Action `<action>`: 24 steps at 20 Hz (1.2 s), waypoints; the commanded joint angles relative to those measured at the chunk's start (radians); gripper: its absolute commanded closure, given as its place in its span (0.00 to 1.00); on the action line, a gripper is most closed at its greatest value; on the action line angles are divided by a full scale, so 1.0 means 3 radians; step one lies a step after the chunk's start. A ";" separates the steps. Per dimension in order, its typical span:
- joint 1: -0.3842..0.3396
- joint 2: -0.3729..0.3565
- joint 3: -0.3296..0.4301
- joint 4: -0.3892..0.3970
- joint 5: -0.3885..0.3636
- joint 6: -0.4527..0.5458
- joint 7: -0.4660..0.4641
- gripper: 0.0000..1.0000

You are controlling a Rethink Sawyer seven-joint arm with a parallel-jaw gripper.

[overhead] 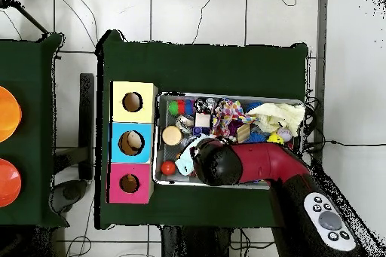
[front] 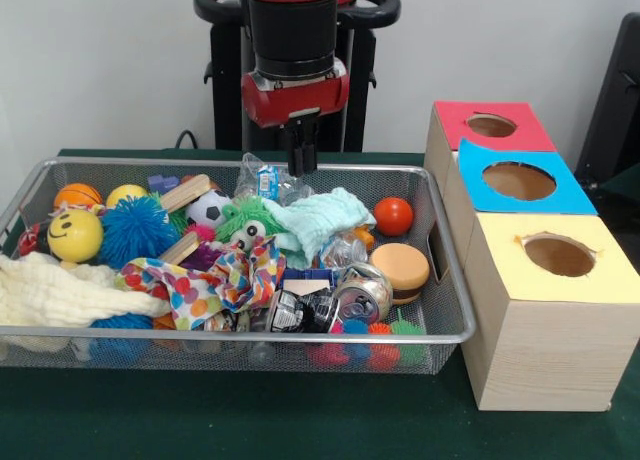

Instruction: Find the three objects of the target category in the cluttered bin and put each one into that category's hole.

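Clutter fills the wire bin (front: 440,270) edge to edge, and I have the gripper (front: 301,160) hanging above its far side, over a crinkled clear wrapper (front: 268,180) and the pale green cloth (front: 320,220). Its two dark fingers look pressed close together with nothing between them, so I read the claw as clenched and empty. I judge it is parked high like this to keep clear of the heap while a target is picked out.

Which category is wanted I cannot tell from here. Ball-like candidates sit well apart: a red ball (front: 393,216) near the right wall, a yellow smiley ball (front: 75,235) and a fuzzy blue ball (front: 137,230) at the left, a small football (front: 208,209) towards the middle. None is in a hole yet, as far as I can see.

Three boxes stand in a row just beside the bin: red box (front: 490,127), blue box (front: 520,182), yellow box (front: 558,256), each with one round opening on top, close enough for short carries.

Everything rests on a dark green table cover (overhead: 203,65). In the overhead view the floor around it is pale tile with cables trailing across, and a second green table with two orange discs (overhead: 7,148) shows at one edge.
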 commanded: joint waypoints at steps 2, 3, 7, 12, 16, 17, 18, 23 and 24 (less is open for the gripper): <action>-0.0043 0.0074 0.0198 0.0079 -0.0139 -0.0095 -0.0038 1.00; -0.0035 0.0082 0.0193 0.0061 -0.0133 -0.0071 -0.0038 1.00; -0.0048 0.0097 0.0193 0.0072 -0.0134 -0.0084 -0.0033 1.00; -0.0107 0.0097 0.0244 0.0119 -0.0115 -0.0141 -0.0045 1.00; -0.0129 0.0097 0.0280 0.0130 -0.0124 -0.0149 -0.0074 0.00; -0.0118 0.0094 0.0268 0.0118 -0.0130 -0.0138 -0.0067 0.00; -0.0115 0.0093 0.0268 0.0113 -0.0130 -0.0111 -0.0078 0.00; -0.0109 0.0095 0.0263 0.0094 -0.0112 -0.0078 -0.0064 0.00; -0.0105 0.0096 0.0261 0.0089 -0.0117 -0.0061 -0.0075 0.00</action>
